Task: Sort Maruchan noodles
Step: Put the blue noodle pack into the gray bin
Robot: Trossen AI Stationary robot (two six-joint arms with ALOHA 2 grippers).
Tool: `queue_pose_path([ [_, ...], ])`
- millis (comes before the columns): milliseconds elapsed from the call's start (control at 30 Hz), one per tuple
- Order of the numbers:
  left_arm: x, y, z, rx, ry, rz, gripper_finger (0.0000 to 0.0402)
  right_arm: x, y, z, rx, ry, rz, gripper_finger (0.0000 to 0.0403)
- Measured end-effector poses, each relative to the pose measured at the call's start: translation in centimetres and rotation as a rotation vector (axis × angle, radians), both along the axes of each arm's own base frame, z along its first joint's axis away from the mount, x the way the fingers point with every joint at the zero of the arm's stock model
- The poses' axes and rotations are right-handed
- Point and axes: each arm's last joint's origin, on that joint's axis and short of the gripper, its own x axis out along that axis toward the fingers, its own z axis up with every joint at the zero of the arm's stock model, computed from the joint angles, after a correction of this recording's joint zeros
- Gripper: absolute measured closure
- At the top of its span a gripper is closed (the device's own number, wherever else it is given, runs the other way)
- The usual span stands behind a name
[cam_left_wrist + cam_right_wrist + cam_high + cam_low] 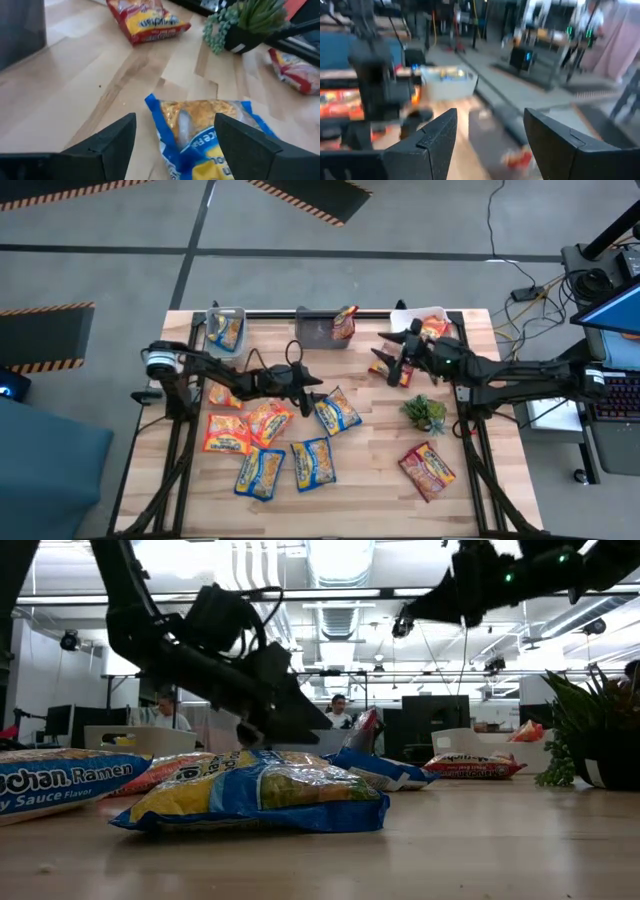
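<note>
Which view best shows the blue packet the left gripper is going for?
Left wrist view: the blue packet lies between the open left gripper fingers. High view shows it small; low view partly; right wrist view not.

Floor: we see grey concrete around the table, with black-and-orange hazard strips.
Table: pale wood planks.
Ceiling: we see exposed ducts and strip lights.
Far right: we see a laptop and cables.

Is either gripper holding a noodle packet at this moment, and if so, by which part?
Nothing is held. The left gripper is open, its fingers straddling the end of a blue-and-yellow packet without closing on it. The right gripper is open and empty, raised above the table.
</note>
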Motion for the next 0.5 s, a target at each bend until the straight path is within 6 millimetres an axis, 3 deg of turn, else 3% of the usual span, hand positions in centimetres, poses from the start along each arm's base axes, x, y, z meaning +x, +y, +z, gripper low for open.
queue_pose_path([
  [233,1.1,-0.3,-1.1,-0.032,0.025,-0.111,0.0156,-1.7,0.4,4.2,-0.17,-0.152,-0.003,0.0183],
  [500,0.9,-0.3,-1.5,-0.067,0.043,-0.118,0.0164,-2.2,1.0,3.9,-0.232,-0.137,0.139,0.0183],
])
